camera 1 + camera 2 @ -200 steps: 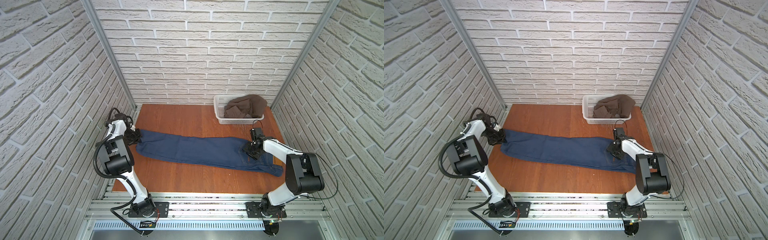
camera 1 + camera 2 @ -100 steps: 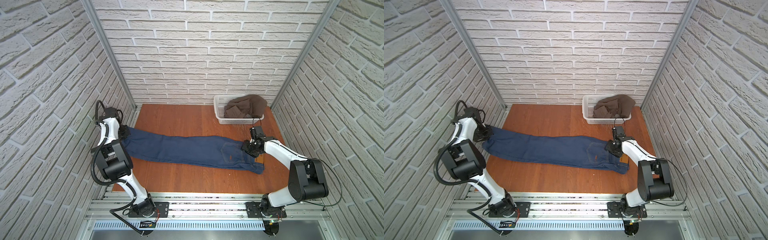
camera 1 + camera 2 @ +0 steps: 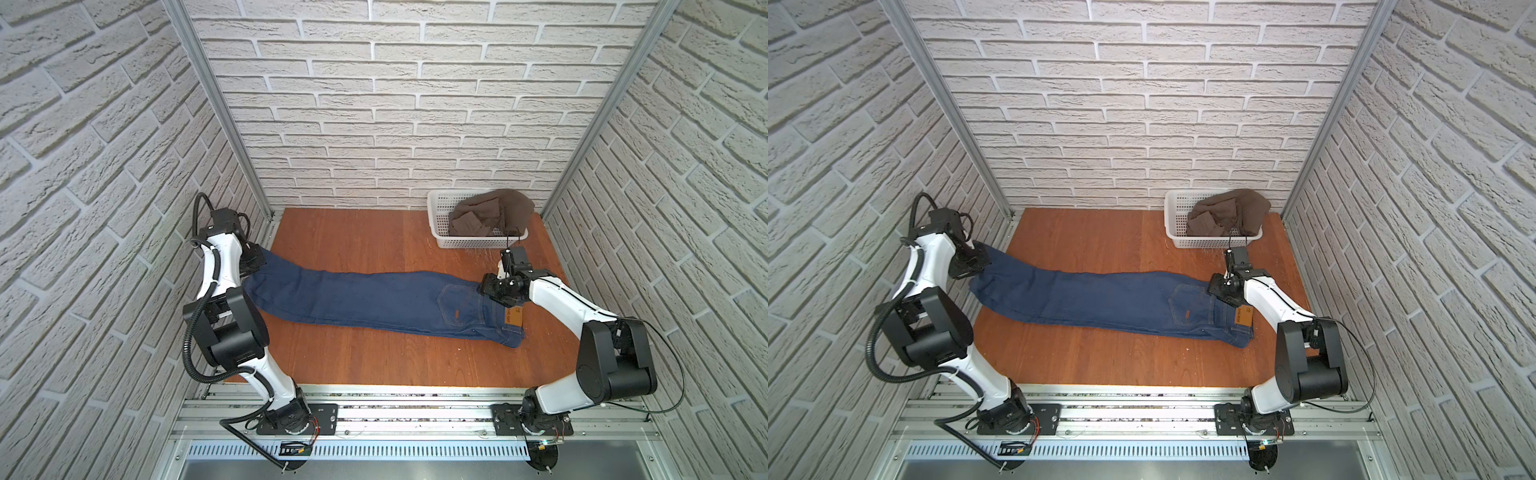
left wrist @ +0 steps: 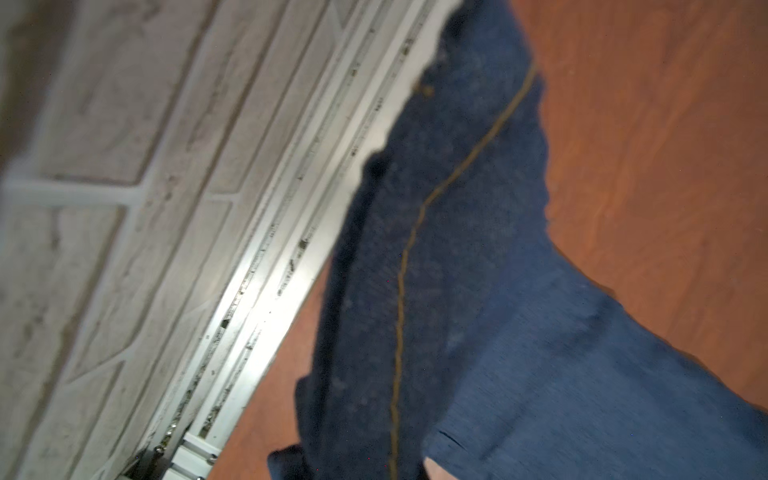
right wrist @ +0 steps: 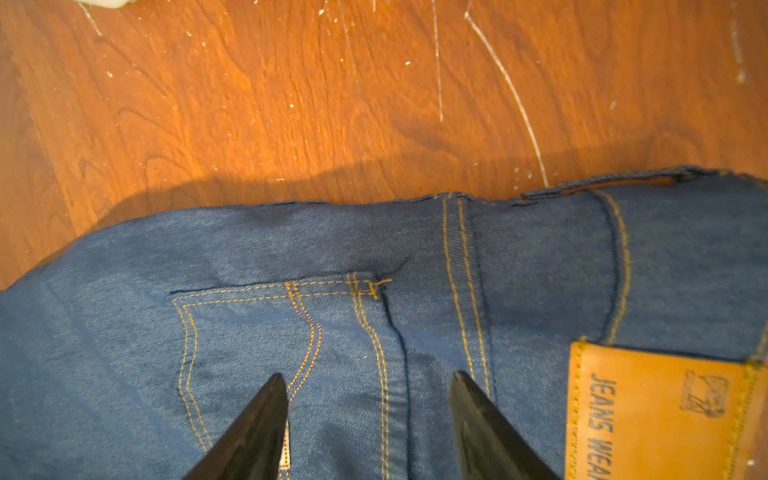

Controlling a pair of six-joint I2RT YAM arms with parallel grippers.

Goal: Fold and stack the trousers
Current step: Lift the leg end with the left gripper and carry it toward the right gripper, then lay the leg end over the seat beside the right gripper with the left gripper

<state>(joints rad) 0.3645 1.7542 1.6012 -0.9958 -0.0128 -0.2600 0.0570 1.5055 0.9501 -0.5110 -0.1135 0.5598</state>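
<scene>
**Right gripper** (image 5: 368,376): released. In the right wrist view its two black fingers stand apart at lower centre of the frame with nothing between them. They are poised over the back pocket (image 5: 249,332), and the tan leather patch (image 5: 665,407) lies at lower right. In a top view the gripper sits right of centre (image 3: 494,286), at the upper corner of the waistband.

**Left gripper** (image 3: 253,262): clenched on the leg hems, at centre left in both top views. Its fingers do not show in the left wrist view. There the denim hangs raised off the board, close beside the metal rail (image 4: 291,232).

**The trousers** (image 3: 374,297): laid lengthwise across the middle of the table (image 3: 353,245), back side up. The waist is at right and the hems are at left, lifted. They appear doubled leg on leg, with one pocket showing. The cloth is mostly flat.

**Beyond**: a white basket (image 3: 436,216) at upper right holds a brown garment (image 3: 494,212), well apart from the work.

**Assessment**: the step in hand appears to be lifting the hems for the first crosswise fold.
- The right gripper should take the waistband edge through all layers, not pinch the pocket face.
- The left should carry the hems toward the waist with the cloth taut and the edges square, clear of the rail.
- Risks are a single-layer pinch and a skewed fold.
</scene>
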